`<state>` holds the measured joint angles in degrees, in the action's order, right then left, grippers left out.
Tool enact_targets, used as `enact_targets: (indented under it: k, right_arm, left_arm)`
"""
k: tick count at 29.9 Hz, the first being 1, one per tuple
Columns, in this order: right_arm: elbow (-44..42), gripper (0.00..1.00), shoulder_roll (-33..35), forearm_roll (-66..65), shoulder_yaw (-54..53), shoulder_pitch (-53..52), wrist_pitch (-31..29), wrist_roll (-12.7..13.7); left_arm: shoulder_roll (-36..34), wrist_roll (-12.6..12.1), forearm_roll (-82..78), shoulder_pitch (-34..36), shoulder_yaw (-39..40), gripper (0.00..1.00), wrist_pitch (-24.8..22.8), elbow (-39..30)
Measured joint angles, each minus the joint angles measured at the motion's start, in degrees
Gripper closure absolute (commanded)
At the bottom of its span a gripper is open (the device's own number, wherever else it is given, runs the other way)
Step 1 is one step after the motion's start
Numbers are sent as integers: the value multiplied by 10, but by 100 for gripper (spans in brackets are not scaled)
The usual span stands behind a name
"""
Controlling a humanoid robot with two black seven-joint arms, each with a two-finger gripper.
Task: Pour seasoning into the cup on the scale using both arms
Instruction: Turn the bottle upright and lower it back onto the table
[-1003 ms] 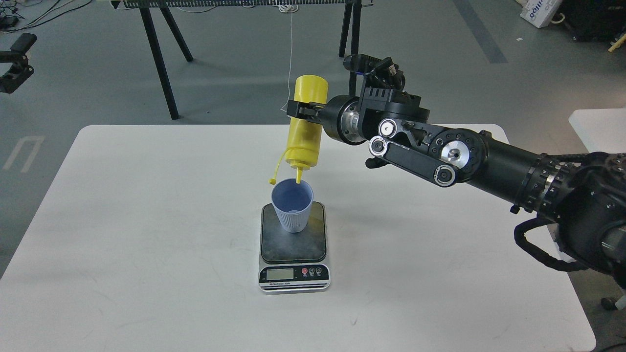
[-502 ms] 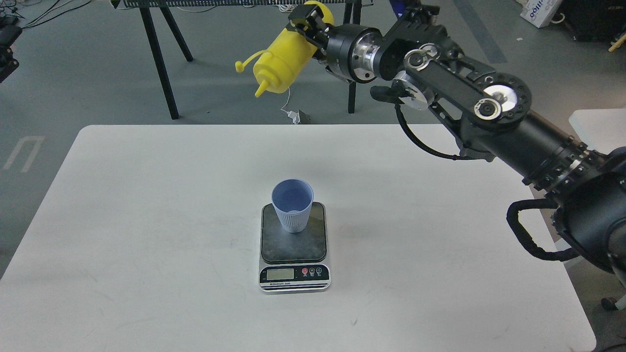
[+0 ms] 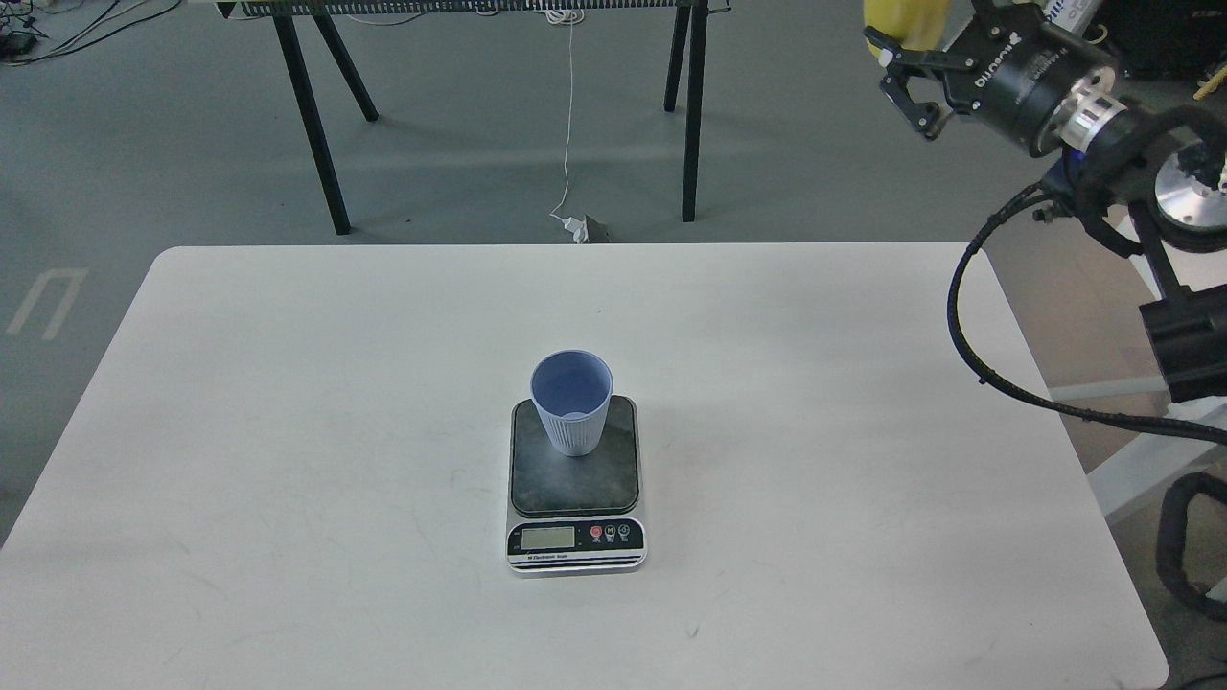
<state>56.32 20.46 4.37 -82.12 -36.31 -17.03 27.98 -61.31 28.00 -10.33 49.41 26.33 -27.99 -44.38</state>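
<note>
1. Right gripper (image 3: 906, 72), at the upper right corner of the head view: its black fingers are clamped round the seasoning bottle (image 3: 906, 21), of which only a yellow patch shows at the top edge; nozzle and cap are out of frame.
2. Left gripper: not in view, so its state cannot be given.
3. Cup (image 3: 572, 401): upright on the dark platform of the scale (image 3: 575, 474), far below and well to the left of the right gripper, apart from it.
4. Cup contents: the pale blue interior shows a faint line near the bottom; whether any seasoning lies there cannot be told.
5. Scale display: too small to read.
6. Step in hand, as judged: the bottle is held well clear of the cup, so no pouring is under way.
7. Next move, as judged: either bring the nozzle above the cup mouth, or set the bottle down on the table (image 3: 288, 431).
</note>
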Motion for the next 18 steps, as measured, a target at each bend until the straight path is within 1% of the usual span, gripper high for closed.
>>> enact_targets:
  k: [4,6,9,13,18]
  right_arm:
    - [39,89,-14,50,-55,149,-43,0]
    - [46,89,-29,79,-62,216,-70,0]
    - [48,89,-43,116,-59,284,-102,0]
    - [44,89,-86,127,-42,334,-109,0]
    - [19,89,-128,128,-33,352,-110,0]
  left_arm:
    - [1,0,-10,-2,-4,1,0,-11]
    - [1,0,-19,-2,-4,1,0,-14]
    - [1,0,-23,-2,-4,1,0,-15]
    - [1,0,-24,-2,-4,1,0,-15]
    - [2,0,-24,-2,-4,1,0,-16]
